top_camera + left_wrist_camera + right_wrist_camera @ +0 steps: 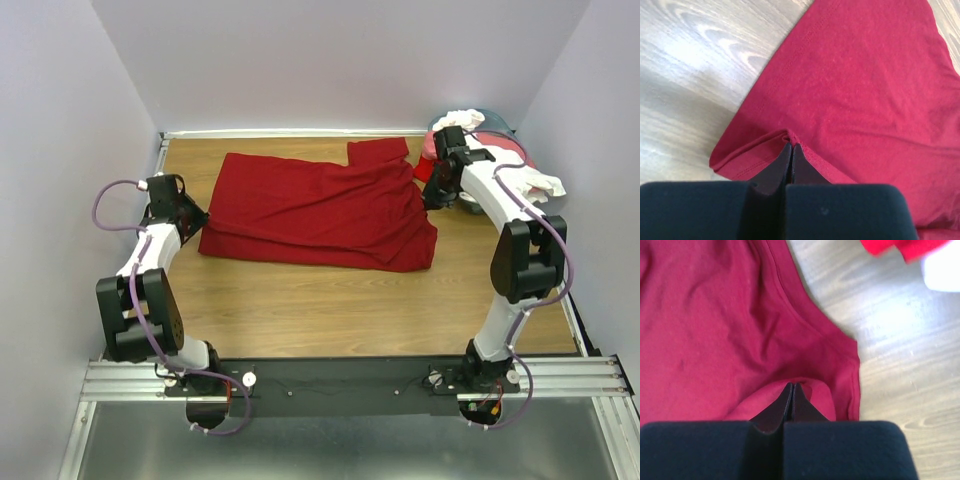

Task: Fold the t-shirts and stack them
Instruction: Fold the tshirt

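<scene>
Garment: crimson t-shirt, lying flat mid-table, its long axis running from 9 to 3 o'clock in the overhead view.
Left end: my left gripper sits at the shirt's 9 o'clock edge, jaws clenched on a small pucker of stitched hem near a corner.
Right end: my right gripper sits at the 3 o'clock edge, jaws pinched together on a raised fold of cloth just inside a stitched border.
Layering: a second layer of cloth shows along the 6 o'clock edge, so I judge at most one fold is in; one sleeve juts out toward 12 o'clock.
Waiting pile: other shirts, heaped at 2 o'clock in white, pink-red and a sliver of teal, partly hidden behind my right arm, crumpled and unfolded.
Stack: none visible anywhere on the wood.
Progress: early, by my reading; the first shirt is gripped at both ends and only partly folded.
Remaining: finish this shirt, fold each shirt from the pile, then stack them all.
</scene>
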